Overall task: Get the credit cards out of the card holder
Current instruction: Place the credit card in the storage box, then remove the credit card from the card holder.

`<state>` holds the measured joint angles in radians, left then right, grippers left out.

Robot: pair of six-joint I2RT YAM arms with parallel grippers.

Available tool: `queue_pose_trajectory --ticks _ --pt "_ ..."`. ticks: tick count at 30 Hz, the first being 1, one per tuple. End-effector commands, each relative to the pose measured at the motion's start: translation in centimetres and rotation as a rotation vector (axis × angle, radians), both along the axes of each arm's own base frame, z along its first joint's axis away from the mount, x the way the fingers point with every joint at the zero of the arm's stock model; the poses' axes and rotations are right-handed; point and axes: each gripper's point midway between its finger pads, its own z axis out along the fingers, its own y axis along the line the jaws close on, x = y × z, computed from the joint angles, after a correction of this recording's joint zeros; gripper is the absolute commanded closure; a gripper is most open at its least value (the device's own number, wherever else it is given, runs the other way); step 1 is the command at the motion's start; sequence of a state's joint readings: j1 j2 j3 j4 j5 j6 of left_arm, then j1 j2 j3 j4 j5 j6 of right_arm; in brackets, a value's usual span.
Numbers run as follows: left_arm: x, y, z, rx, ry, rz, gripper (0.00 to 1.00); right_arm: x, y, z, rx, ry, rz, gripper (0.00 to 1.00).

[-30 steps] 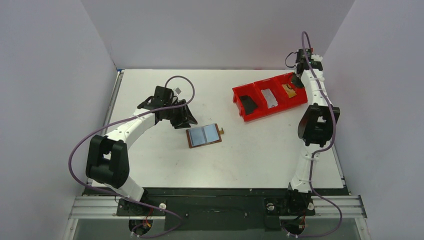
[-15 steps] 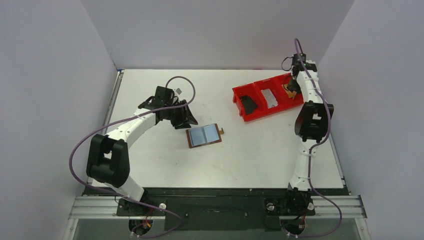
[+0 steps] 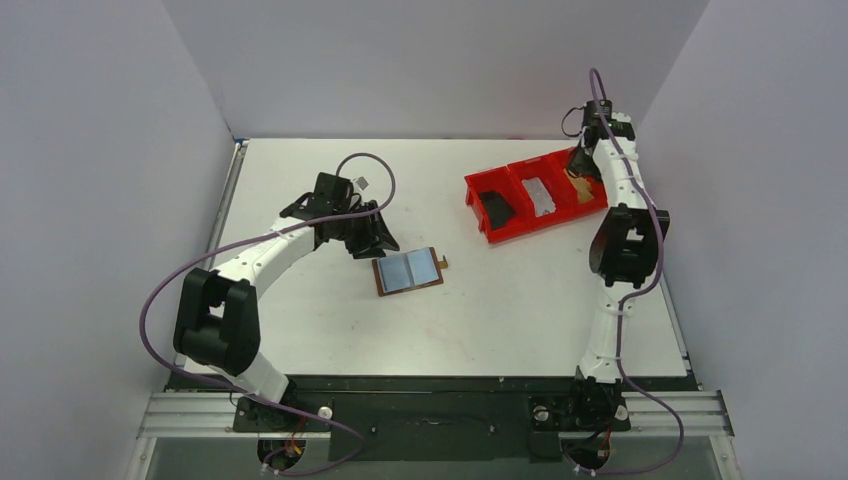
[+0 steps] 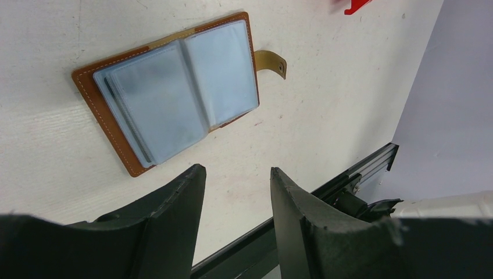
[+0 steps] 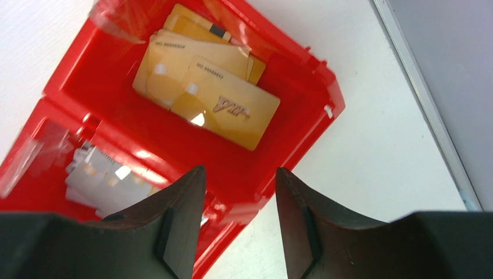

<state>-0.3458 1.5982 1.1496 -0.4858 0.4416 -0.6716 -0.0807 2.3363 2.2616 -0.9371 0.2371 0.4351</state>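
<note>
card holder (image 3: 408, 270) lies spread open and flat near the middle of the white table (image 3: 300, 330), pale grey-blue pockets facing up, brown leather showing round the edges, its small tab sticking out on the right side. left gripper (image 3: 372, 238) sits just beyond the holder's far left corner, close to it but not touching. in the left wrist view the card holder (image 4: 168, 93) lies ahead of the left gripper (image 4: 237, 172), whose two dark fingers are spread apart with nothing but bare table between them. a thin dark line runs along the pockets on one half; whether any card sits inside them cannot be told.

well apart from the holder, at the far right of the table, stands a red bin (image 3: 545, 222) with three compartments. a black card (image 3: 498, 210) lies in the left one and pale silvery cards (image 3: 542, 195) in the middle one. right gripper (image 3: 582, 165) hangs over the right-end compartment. in the right wrist view the right gripper (image 5: 239, 174) has its fingers parted with a clear gap, pinching nothing; through and beyond the gap shows the red bin (image 5: 302, 133), where several gold cards (image 5: 203, 87) lie stacked loosely and overlapping on the compartment floor, below the fingertips. the silvery cards (image 5: 99, 174) show in the next compartment, left of the fingers.
</note>
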Motion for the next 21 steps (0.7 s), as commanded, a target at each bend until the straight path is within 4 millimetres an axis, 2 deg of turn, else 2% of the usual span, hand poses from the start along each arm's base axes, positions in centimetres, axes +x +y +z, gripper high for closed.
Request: queue_pose_trajectory --ticks 1,2,3,4,5,6,7,8,9,10,11,12,13,14,15,16,20,21 --pt "1.1 -0.3 1.7 -0.006 -0.058 -0.001 0.57 -1.4 3.2 7.3 0.006 -0.134 0.03 0.56" --pt "1.1 -0.3 1.7 -0.005 -0.056 0.0 0.57 -1.9 4.7 8.9 0.003 -0.164 0.053 0.56" --pt "1.1 -0.2 1.6 -0.001 -0.057 0.003 0.57 -2.6 5.6 8.3 0.002 -0.142 0.066 0.55" --pt "1.1 -0.2 1.5 0.0 -0.056 0.004 0.57 -3.1 7.3 9.7 0.001 -0.173 0.096 0.55" --pt "1.1 -0.2 1.5 0.002 -0.055 0.007 0.57 -4.1 8.1 8.9 -0.003 -0.146 0.11 0.55" --pt "1.0 -0.2 1.5 0.002 -0.054 0.007 0.57 -4.7 9.5 10.2 -0.004 -0.18 0.128 0.55" --pt "1.0 -0.1 1.5 0.002 -0.057 0.008 0.57 -5.8 10.3 8.7 0.008 -0.147 0.143 0.55" --pt "1.0 -0.1 1.4 0.003 -0.056 0.009 0.57 -6.3 11.8 10.0 0.028 -0.193 0.168 0.55" --pt "1.0 -0.1 1.4 0.003 -0.058 0.01 0.57 -7.4 12.5 8.5 0.045 -0.163 0.176 0.55" --pt "0.9 0.0 1.3 0.005 -0.058 0.01 0.57 -7.9 13.8 9.7 0.061 -0.206 0.201 0.55" --pt "1.0 0.0 1.4 0.007 -0.062 0.014 0.57 -8.9 14.6 8.5 0.074 -0.18 0.216 0.54" --pt "1.0 0.1 1.3 0.009 -0.062 0.015 0.57 -9.6 16.0 9.3 0.085 -0.208 0.245 0.54" --pt "1.0 0.1 1.4 0.013 -0.069 0.018 0.57 -10.3 16.5 8.5 0.082 -0.19 0.254 0.54" --pt "1.0 0.2 1.5 0.015 -0.074 0.02 0.57 -11.1 18.0 9.2 0.088 -0.21 0.29 0.53" --pt "1.1 0.4 1.5 0.025 -0.08 0.025 0.57 -11.8 18.6 8.5 0.088 -0.197 0.298 0.53" --pt "1.2 0.6 1.4 0.037 -0.084 0.029 0.57 -12.4 20.2 9.0 0.099 -0.217 0.333 0.53" --pt "1.3 1.1 0.9 0.063 -0.089 0.037 0.57 -15.1 24.3 7.7 0.144 -0.214 0.408 0.52" --pt "1.3 1.2 0.7 0.07 -0.087 0.038 0.57 -15.6 25.8 8.0 0.176 -0.237 0.431 0.52"
